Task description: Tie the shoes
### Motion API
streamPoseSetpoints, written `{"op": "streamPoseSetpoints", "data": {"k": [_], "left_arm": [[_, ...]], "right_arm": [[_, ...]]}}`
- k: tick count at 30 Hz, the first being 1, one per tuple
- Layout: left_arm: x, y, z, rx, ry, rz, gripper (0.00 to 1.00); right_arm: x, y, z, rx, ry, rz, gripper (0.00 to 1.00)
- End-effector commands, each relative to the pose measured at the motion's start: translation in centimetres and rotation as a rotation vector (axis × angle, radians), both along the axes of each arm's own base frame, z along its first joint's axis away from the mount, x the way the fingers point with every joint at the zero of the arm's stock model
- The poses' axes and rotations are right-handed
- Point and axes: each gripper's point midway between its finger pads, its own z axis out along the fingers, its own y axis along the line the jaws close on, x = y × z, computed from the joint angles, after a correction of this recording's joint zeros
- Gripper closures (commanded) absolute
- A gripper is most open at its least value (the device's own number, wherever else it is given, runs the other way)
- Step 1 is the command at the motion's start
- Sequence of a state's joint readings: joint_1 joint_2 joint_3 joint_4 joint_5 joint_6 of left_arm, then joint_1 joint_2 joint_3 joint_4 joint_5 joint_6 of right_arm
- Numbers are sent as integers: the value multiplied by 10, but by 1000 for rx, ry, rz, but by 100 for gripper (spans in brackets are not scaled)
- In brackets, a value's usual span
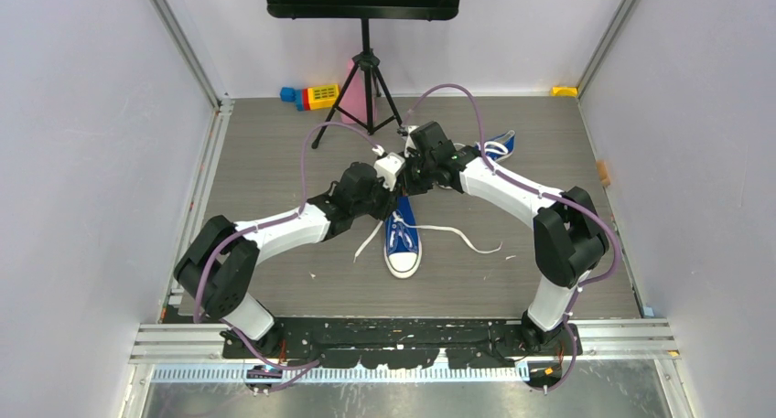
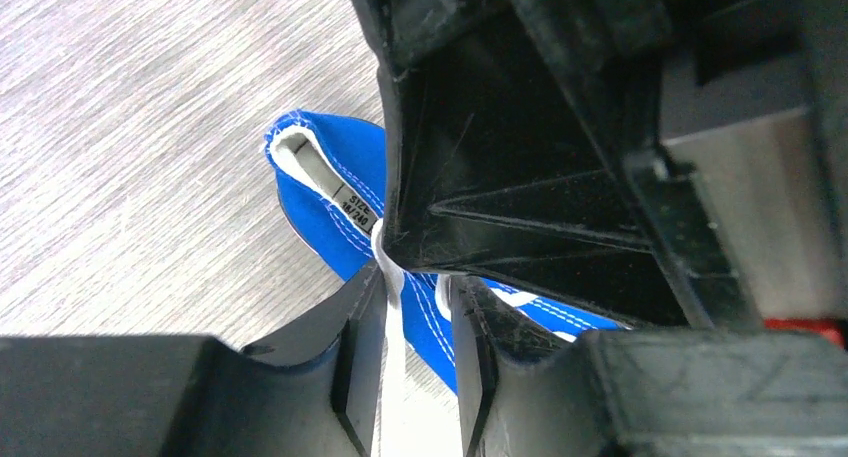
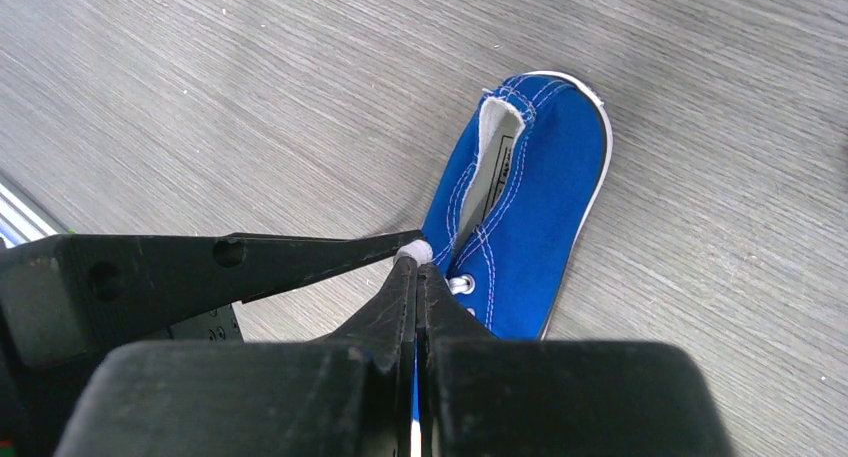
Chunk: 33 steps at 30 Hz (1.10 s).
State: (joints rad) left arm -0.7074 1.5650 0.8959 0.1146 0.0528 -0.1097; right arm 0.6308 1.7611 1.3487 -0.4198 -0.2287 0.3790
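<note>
One blue shoe (image 1: 403, 240) lies mid-table with its white toe cap toward the arm bases. Its loose white lace ends (image 1: 467, 237) trail on the boards. The other shoe (image 1: 501, 145) shows partly behind the right arm. Both grippers meet above the near shoe's heel end. My right gripper (image 1: 414, 171) (image 3: 416, 257) is shut on a white lace (image 3: 415, 248), over the blue shoe (image 3: 530, 207). My left gripper (image 1: 395, 173) (image 2: 418, 277) is narrowed onto a lace (image 2: 392, 287) running between its fingers, above the shoe (image 2: 340, 192). The right gripper's black body fills the upper right of the left wrist view.
A black music stand on a tripod (image 1: 366, 70) stands at the back centre. Coloured toy blocks (image 1: 311, 96) lie beside it, and a yellow item (image 1: 565, 91) sits in the far right corner. White walls close both sides. Purple cables (image 1: 307, 176) loop over the arms.
</note>
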Motion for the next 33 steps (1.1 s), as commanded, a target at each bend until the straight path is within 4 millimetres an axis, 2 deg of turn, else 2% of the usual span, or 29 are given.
{"op": "streamPoseSetpoints", "data": {"k": [1,8,11,16,19,27,33], "left_arm": [[4,1,-2,-22,29,36,69],[5,3,-4,-75,64,34,95],[3,3,-3,-77,60,28,100],[0,4,-4,-89,47,18,100],[-1,5,-6,-95,45,19,100],[-3,6,-3,-148,2,27,100],[-1,5,9,-193,-52,23,100]], "right_arm": [[1,17,30,69,-71,49,100],[1,15,29,67,-74,45,100],[1,14,31,68,-77,42,100],[0,14,32,76,-77,34,99],[0,9,34,72,-82,-4,79],[-6,-31,48,92,-132,-243,51],[-15,-87,23,89,-14,-729,35]]}}
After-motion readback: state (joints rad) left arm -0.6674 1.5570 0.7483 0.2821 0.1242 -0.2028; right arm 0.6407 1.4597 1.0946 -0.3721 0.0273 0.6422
